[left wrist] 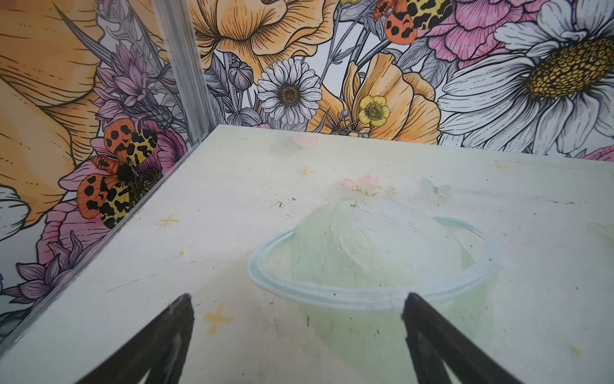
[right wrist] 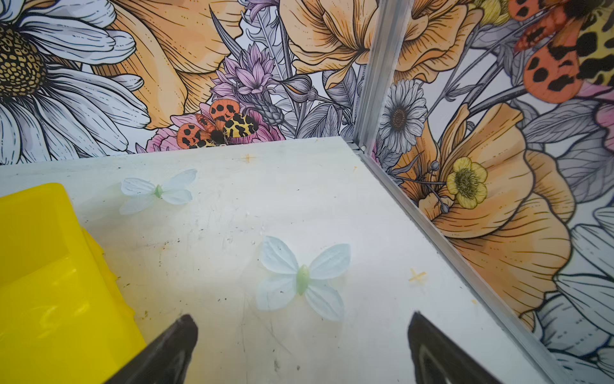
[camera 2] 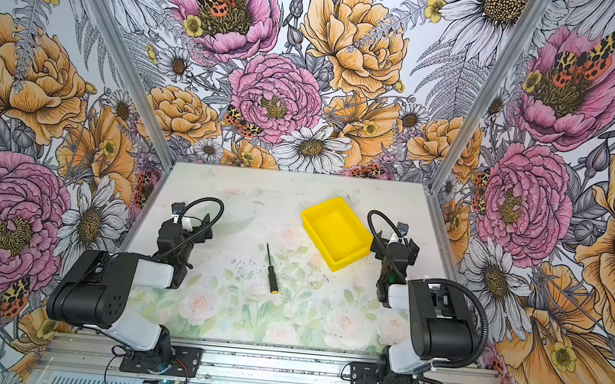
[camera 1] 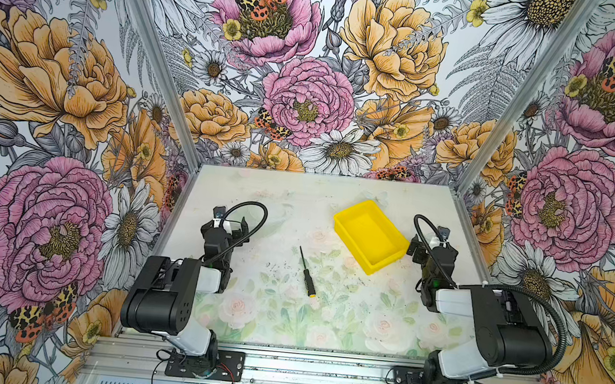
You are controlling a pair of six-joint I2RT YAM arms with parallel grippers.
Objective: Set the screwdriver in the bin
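1. Enclosure walls (camera 1: 308, 85): three panels of floral wallpaper, with peonies, daisies and spotted moths, closing the scene on every side but the near one.

2. Surface (camera 1: 298, 192): pale, scuffed, printed with faded roses and butterflies. It carries items 4 and 7.

3. Left arm (camera 1: 168, 299) and right arm (camera 1: 508, 327): black and white, folded, mounted at the near edge at 7 and 5 o'clock of the surface in both top views.

4. Bin (camera 1: 369, 233): bright yellow, shallow, rectangular, raised rim. It is empty and sits skewed on the surface at 2 o'clock from the screwdriver, apart from it. It also shows in the right wrist view (right wrist: 43, 266).

5. Left claw (left wrist: 298, 296): released, fingers spread wide over bare surface, nothing between them. It sits at 10 o'clock from the screwdriver, well apart.

6. Right claw (right wrist: 302, 316): released, fingers spread, nothing between them, just beside the bin's right corner. Whether it touches the bin cannot be told.

7. Screwdriver (camera 1: 307, 273): slim, with a dark shaft and a black handle with yellow markings. It lies flat on the surface near the centre, outside the bin and ungripped. Its tip points toward 12 o'clock and its yellow cap toward 5 o'clock. Also seen at (camera 2: 271, 268).
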